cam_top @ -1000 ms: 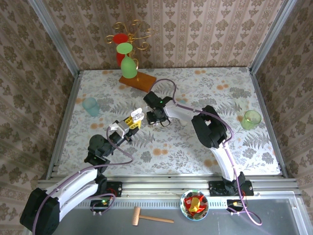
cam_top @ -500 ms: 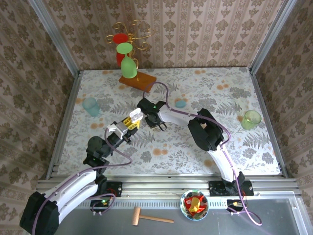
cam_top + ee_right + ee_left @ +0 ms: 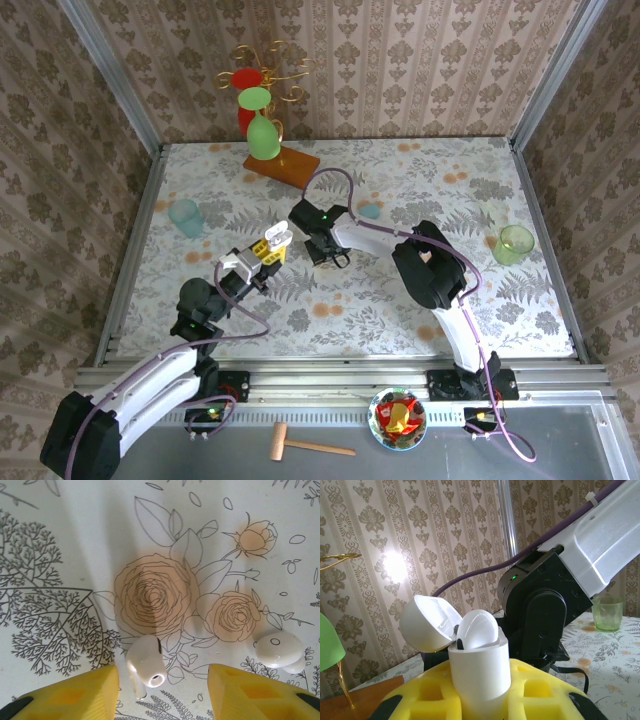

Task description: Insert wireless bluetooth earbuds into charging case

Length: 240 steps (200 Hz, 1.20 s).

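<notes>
Right wrist view: earbud lies between spread fingers

The right gripper (image 3: 162, 692) is open over the flowered tablecloth (image 3: 60, 555). A white earbud (image 3: 146, 664) lies on the cloth at 6 o'clock, nearer the yellow finger (image 3: 75, 695) at 7 o'clock. A second white earbud (image 3: 278, 649) lies at 4 o'clock, outside the fingers. The left gripper (image 3: 480, 702) is clamped on the upright white charging case (image 3: 480, 675), its lid (image 3: 426, 623) tipped back toward 9 o'clock, with another earbud (image 3: 478, 629) seated inside.

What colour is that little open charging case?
The charging case is plain glossy white all over; the left wrist view shows it best.
</notes>
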Each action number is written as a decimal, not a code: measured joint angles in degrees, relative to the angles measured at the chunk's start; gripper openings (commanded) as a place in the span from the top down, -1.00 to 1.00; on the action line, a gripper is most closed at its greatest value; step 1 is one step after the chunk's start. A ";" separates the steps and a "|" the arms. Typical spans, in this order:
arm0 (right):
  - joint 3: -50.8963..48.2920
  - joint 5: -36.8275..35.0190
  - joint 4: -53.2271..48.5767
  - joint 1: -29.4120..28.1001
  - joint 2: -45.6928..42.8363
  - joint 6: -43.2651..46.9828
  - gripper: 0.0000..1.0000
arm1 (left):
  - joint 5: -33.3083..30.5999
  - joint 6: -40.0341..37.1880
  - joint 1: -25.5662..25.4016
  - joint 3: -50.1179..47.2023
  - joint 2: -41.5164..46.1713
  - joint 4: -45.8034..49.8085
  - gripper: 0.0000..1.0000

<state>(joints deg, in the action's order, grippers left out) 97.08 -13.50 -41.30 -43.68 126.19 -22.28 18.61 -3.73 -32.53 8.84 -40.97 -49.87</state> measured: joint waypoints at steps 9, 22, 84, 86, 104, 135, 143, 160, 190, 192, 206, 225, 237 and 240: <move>1.01 0.70 -1.25 0.35 0.07 -0.15 -0.02 | 0.00 0.00 0.00 0.00 0.13 0.26 0.91; 3.58 1.53 -3.30 0.79 0.33 -0.26 -0.03 | 0.00 -0.02 0.00 0.00 0.24 0.46 0.91; 23.52 5.14 -16.87 1.86 8.04 0.33 0.07 | 0.02 -0.20 0.00 0.00 0.26 0.68 0.91; 24.15 5.18 -17.40 1.86 8.41 0.28 0.09 | 0.04 -0.20 0.00 0.00 0.28 0.68 0.91; 29.38 5.86 -21.73 1.86 12.07 1.16 0.13 | 0.04 -0.20 0.00 0.00 0.63 0.70 0.91; 37.05 6.78 -27.50 1.86 17.97 1.84 0.15 | 0.15 -0.24 0.00 0.00 0.98 0.68 0.91; 38.36 6.93 -28.74 1.86 19.06 2.12 0.17 | 0.20 -0.24 0.00 0.00 0.98 0.70 0.91; 39.95 7.37 -30.67 1.86 20.55 2.69 0.19 | 0.22 -0.26 0.00 -0.09 1.05 0.70 0.91; 40.89 7.82 -33.00 1.86 21.33 3.34 0.21 | 0.20 -0.44 0.00 -0.20 1.36 0.83 0.91; 40.89 7.82 -33.14 1.86 21.35 3.37 0.22 | 0.22 -0.44 0.00 -0.20 1.36 0.81 0.91; 41.00 7.96 -33.77 1.86 21.44 3.87 0.28 | 0.22 -0.44 0.00 -0.22 1.36 0.85 0.91; 41.22 7.98 -34.03 1.86 21.88 4.17 0.31 | 0.20 -0.44 0.00 -0.26 1.38 0.85 0.91; 41.33 8.00 -34.01 1.86 22.36 4.22 0.33 | 0.20 -0.44 0.00 -0.33 1.51 0.87 0.91; 41.35 8.00 -34.01 1.86 22.47 4.22 0.34 | 0.20 -0.44 0.00 -0.35 1.55 0.87 0.91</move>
<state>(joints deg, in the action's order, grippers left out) 138.43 -5.50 -75.31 -41.82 148.66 -18.06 18.81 -4.16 -32.53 8.49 -39.42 -48.99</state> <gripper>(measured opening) 0.340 0.158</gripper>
